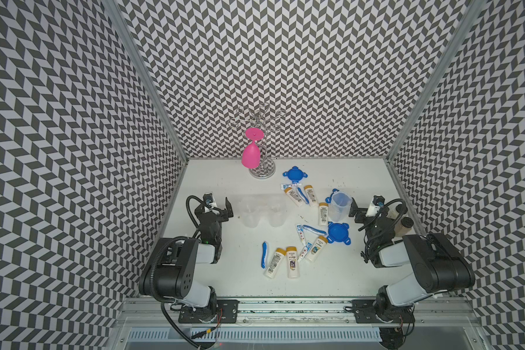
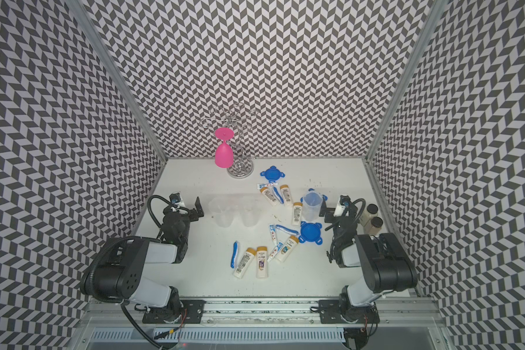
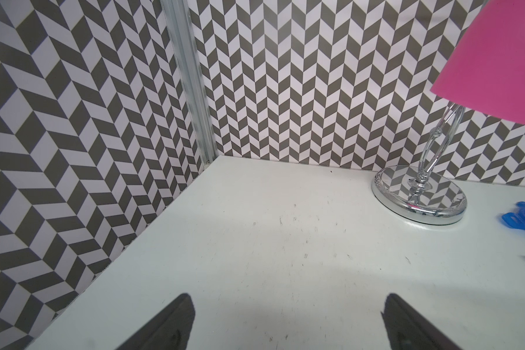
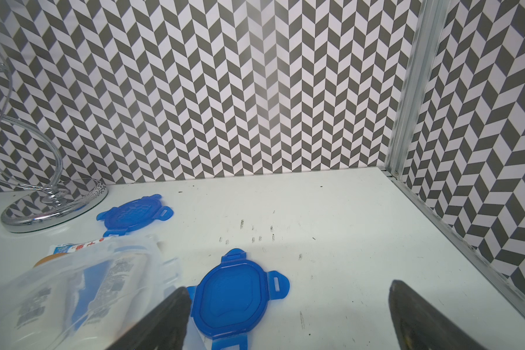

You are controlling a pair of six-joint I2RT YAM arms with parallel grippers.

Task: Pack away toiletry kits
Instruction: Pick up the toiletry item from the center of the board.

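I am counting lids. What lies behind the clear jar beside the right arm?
A blue lid lies flat on the table behind the jar. In both top views the jar overlaps it; only its tabs show clearly. Whether the jar stands on its edge cannot be told.

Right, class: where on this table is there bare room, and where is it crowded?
Bare: the far left corner between the left gripper, wall and wire rack; the far right corner beyond the open jar; the near strip before the bottles. Crowded: centre-right, among bottles, tubes and lids.
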